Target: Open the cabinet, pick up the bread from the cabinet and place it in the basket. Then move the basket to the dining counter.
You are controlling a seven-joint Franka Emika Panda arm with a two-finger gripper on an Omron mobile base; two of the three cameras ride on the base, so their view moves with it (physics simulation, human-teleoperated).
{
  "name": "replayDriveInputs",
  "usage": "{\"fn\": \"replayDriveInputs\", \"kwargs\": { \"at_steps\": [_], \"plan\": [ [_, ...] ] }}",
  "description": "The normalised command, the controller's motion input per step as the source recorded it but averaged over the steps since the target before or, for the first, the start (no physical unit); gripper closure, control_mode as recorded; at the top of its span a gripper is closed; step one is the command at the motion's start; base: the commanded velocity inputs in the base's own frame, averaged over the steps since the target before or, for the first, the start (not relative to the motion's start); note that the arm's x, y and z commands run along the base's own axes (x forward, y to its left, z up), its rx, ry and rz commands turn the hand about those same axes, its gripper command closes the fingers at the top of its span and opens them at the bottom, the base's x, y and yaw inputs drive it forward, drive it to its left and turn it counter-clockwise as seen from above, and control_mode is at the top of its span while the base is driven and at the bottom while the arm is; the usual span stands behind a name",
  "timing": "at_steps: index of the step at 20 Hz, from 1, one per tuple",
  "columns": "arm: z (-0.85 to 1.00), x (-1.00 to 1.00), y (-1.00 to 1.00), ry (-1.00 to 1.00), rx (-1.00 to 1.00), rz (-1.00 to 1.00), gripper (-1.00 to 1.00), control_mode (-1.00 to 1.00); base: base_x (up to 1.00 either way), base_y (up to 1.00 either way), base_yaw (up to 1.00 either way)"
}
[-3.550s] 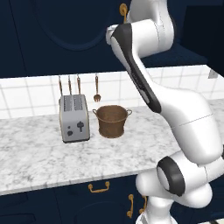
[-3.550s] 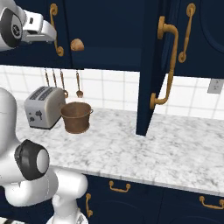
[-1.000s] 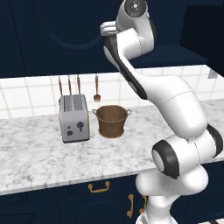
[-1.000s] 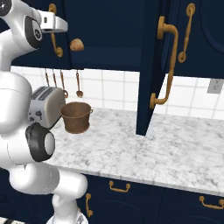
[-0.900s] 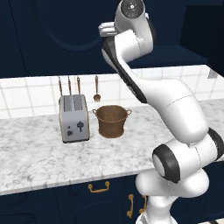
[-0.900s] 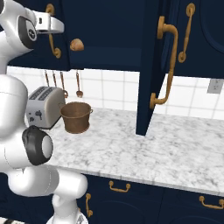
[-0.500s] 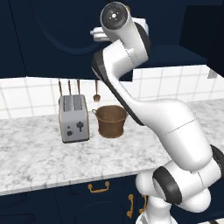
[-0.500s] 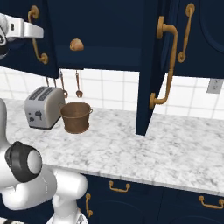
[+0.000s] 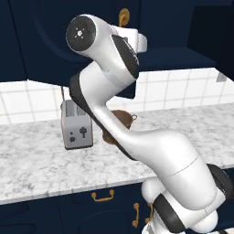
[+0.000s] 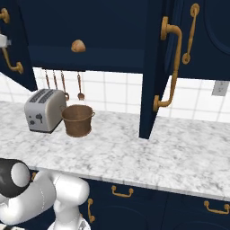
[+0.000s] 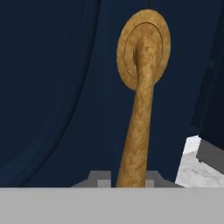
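Observation:
The cabinet point(image 10: 112, 27) stands with both doors swung out. My gripper point(image 11: 130, 178) is shut on the long brass handle point(image 11: 139, 118) of the left door point(image 9: 41, 45), the bar running up from between my fingertips to its round brass mount. The bread point(image 10: 78, 46), a small golden roll, sits on the cabinet's shelf. Below it on the marble worktop stands the brown basket point(image 10: 77, 120), upright; in the left base view my arm covers most of the basket point(image 9: 129, 118). The dining counter is out of view.
A silver toaster point(image 10: 44, 110) stands left of the basket, with brass utensils point(image 10: 63, 83) hanging on the tiled wall behind. The open right door point(image 10: 152, 67) juts out over the worktop point(image 10: 148, 152). Lower navy cupboards with brass pulls point(image 10: 122, 192) run beneath.
My arm has swung left with the handle, pulling the left door wider open. The bread, basket and toaster have not moved.

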Motion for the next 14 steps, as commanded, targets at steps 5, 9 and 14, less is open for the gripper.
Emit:
{"fn": "replayDriveInputs", "kwargs": {
  "at_steps": [5, 9, 14],
  "plan": [
    [0.0, -0.67, 0.73, 0.0, -0.03, -0.14, -1.0, -1.0, 0.0, 0.0, 0.0],
    [0.0, -0.06, 0.23, 0.01, 0.0, -0.05, -1.0, -1.0, 0.0, 0.0, 0.0],
    [-0.05, -0.55, -0.13, 0.0, 0.0, -0.02, -1.0, -1.0, 0.0, 0.0, 0.0]
  ]
}}
